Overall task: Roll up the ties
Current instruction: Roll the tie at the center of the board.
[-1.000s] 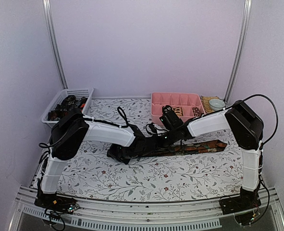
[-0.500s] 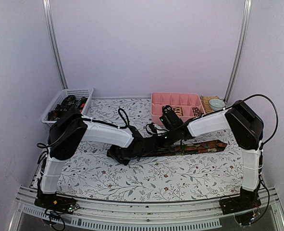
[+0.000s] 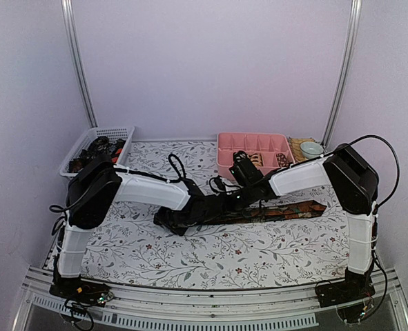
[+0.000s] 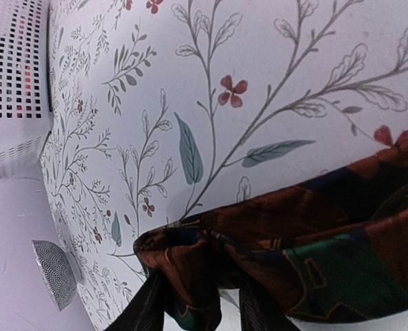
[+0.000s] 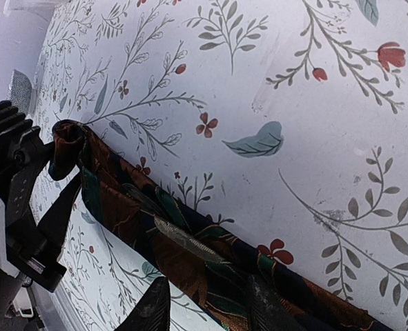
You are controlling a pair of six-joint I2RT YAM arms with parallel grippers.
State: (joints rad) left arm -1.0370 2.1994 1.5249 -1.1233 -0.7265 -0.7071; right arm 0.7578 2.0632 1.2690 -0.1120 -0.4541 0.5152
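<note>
floral table (image 3: 190,261), tie (image 3: 290,210), left fingers (image 4: 146,312) parted astride its end, right fingers (image 5: 152,312), grip unclear

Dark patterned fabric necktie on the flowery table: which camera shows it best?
The top external view: only there does the dark patterned fabric necktie show nearly end to end, though the robot arms hide one end. Left wrist shows just its folded end, close up; right wrist, a middle stretch.

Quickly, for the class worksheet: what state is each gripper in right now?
The left gripper: open, astride the folded end of the tie.
The right gripper: part open, astride the tie.
</note>
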